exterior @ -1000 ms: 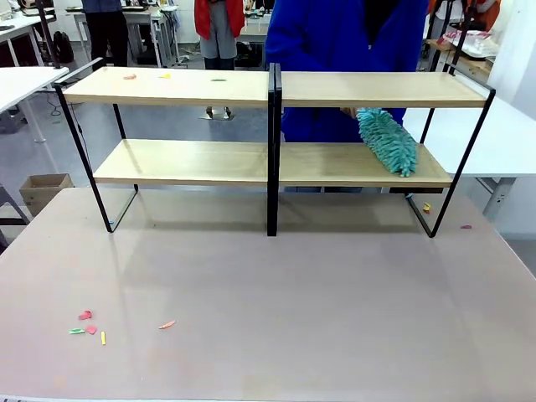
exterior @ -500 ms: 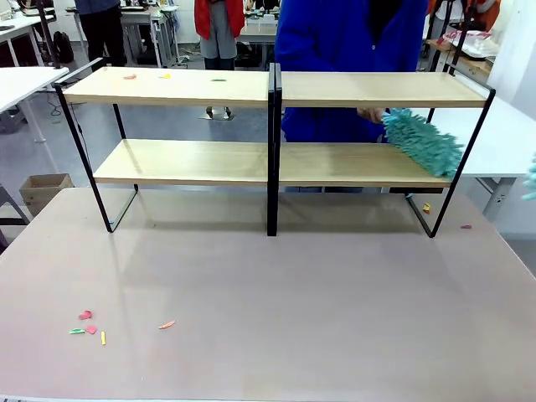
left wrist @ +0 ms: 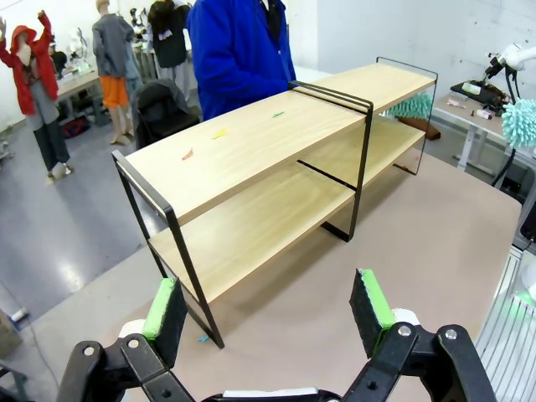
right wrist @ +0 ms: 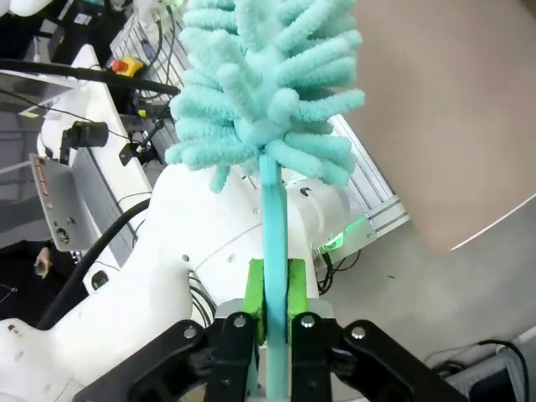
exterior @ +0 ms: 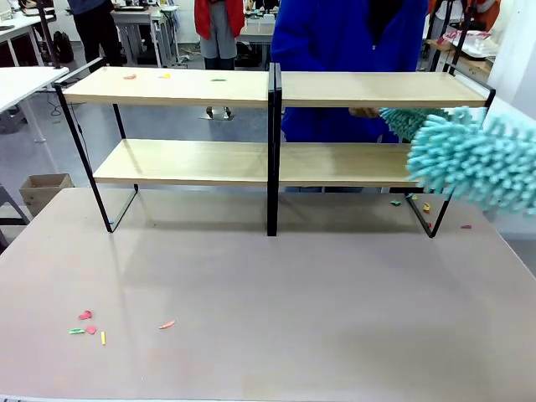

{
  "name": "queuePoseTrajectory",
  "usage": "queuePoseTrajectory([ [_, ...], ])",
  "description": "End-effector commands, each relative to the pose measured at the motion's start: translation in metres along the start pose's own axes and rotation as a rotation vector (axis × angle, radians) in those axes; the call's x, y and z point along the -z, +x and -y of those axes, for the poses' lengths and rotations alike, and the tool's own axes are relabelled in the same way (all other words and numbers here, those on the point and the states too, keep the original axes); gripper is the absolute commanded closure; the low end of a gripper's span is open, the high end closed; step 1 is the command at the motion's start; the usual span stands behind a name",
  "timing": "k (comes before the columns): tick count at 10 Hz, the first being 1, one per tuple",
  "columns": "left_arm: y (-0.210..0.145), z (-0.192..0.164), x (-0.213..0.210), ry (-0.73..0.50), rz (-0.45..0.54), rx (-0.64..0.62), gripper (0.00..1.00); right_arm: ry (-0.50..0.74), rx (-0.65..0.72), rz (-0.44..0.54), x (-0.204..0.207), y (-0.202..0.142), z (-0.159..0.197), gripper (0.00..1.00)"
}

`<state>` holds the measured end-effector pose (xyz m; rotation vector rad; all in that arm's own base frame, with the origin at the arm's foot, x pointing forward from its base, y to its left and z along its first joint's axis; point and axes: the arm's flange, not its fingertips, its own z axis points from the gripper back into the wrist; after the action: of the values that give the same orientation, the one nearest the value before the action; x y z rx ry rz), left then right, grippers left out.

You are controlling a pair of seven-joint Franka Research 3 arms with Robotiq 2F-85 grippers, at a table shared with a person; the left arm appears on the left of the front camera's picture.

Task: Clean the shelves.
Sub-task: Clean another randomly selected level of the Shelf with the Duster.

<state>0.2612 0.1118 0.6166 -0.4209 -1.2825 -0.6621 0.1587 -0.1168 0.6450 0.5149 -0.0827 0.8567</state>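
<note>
The right gripper (right wrist: pixel 272 306) is clamped on the handle of a teal duster (exterior: pixel 477 163). The duster head hangs at the right end of the shelves (exterior: pixel 360 89), so the rack lies to the robot's left of it. The boards run left to right across the table (exterior: pixel 293 285). The right arm is the nearer one. The left gripper (left wrist: pixel 266 311), jaws apart and empty, faces the rack's left end. Scraps (exterior: pixel 130 76) lie on the top board's left half. A person's duster (exterior: pixel 406 120) occupies the right bay, and the left bay is free.

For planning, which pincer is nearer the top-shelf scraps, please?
Left. The left pincer faces the scraps; the right pincer, gripping a duster, sits past the shelves' opposite end.
</note>
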Motion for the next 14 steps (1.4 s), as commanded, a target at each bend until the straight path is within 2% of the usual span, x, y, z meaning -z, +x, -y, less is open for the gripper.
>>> queuePoseTrajectory([
  [1, 0.0, 0.0, 0.0, 0.001, -0.008, 0.005, 0.0, -0.023, 0.002, -0.049, 0.005, 0.022, -0.027, 0.88],
  [2, 0.0, 0.0, 0.0, 0.001, -0.008, 0.005, 0.0, -0.017, -0.01, -0.06, 0.013, 0.043, -0.043, 0.88],
  [3, 0.0, 0.0, 0.0, 0.001, -0.008, 0.005, 0.0, -0.06, -0.001, -0.072, 0.024, 0.068, -0.058, 0.88],
  [5, 0.0, 0.0, 0.0, 0.001, -0.008, 0.005, 0.0, -0.246, 0.035, 0.018, 0.03, 0.132, -0.087, 0.88],
  [6, 0.0, 0.0, 0.0, 0.001, -0.008, 0.005, 0.0, -0.283, 0.007, 0.013, 0.035, 0.172, -0.106, 0.88],
  [8, 0.0, 0.0, 0.0, 0.001, -0.008, 0.005, 0.0, -0.268, -0.081, -0.01, 0.049, 0.224, -0.124, 0.88],
  [9, 0.0, 0.0, 0.0, 0.001, -0.008, 0.005, 0.0, -0.269, -0.026, 0.009, 0.042, 0.174, -0.116, 0.88],
  [11, 0.0, 0.0, 0.0, 0.001, -0.008, 0.005, 0.0, -0.269, -0.026, 0.009, 0.042, 0.174, -0.116, 0.88],
  [12, 0.0, 0.0, 0.0, 0.001, -0.008, 0.005, 0.0, -0.278, -0.056, -0.005, 0.052, 0.202, -0.123, 0.88],
  [13, 0.0, 0.0, 0.0, 0.001, -0.008, 0.005, 0.0, -0.385, -0.07, -0.007, 0.05, 0.229, -0.139, 0.88],
  [14, 0.0, 0.0, 0.0, 0.001, -0.008, 0.005, 0.0, -0.45, -0.053, 0.022, 0.046, 0.274, -0.153, 0.88],
])
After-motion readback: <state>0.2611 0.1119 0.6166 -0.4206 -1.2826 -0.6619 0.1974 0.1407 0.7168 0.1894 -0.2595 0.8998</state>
